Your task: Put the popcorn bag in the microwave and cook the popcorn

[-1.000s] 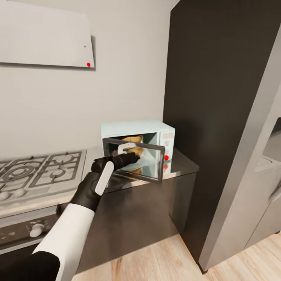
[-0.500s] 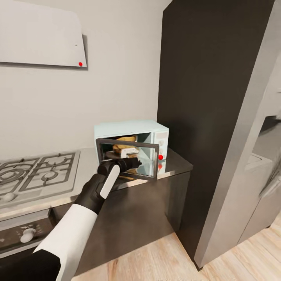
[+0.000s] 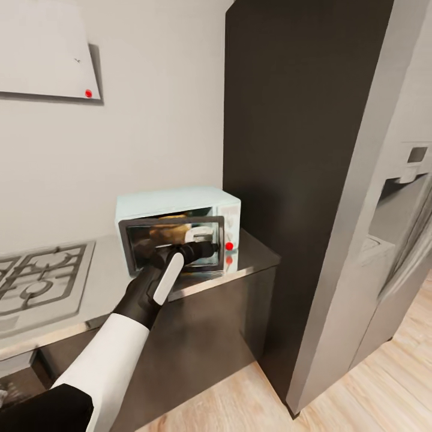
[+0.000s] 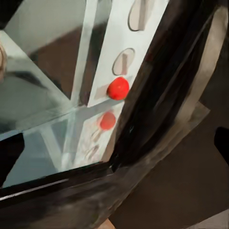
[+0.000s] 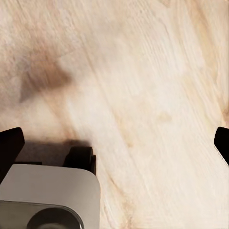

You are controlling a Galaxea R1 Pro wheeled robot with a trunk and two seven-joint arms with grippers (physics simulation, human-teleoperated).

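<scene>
The pale mint-blue microwave (image 3: 180, 201) stands on the grey countertop (image 3: 255, 257) against the tall dark cabinet. Its dark glass door (image 3: 139, 247) is swung almost flush with the front. Through the glass the tan popcorn bag (image 3: 168, 231) shows inside. My left gripper (image 3: 207, 249) rests against the door's lower right part, its fingers spread wide and holding nothing. The left wrist view has the door frame (image 4: 157, 95) close up, with the white side panel and its red light (image 4: 118, 88) beyond. My right gripper (image 5: 114, 143) hangs open over the wooden floor (image 5: 143, 71).
A gas hob (image 3: 36, 285) lies in the counter to the left, under a white hood (image 3: 42, 54). A tall dark cabinet (image 3: 294, 150) rises right of the microwave, with a steel fridge (image 3: 390, 252) beyond it. The robot's grey base (image 5: 47, 195) is below the right gripper.
The microwave door has swung from half open to almost shut, with my left gripper following against it. The camera has turned right, so everything sits further left in the picture.
</scene>
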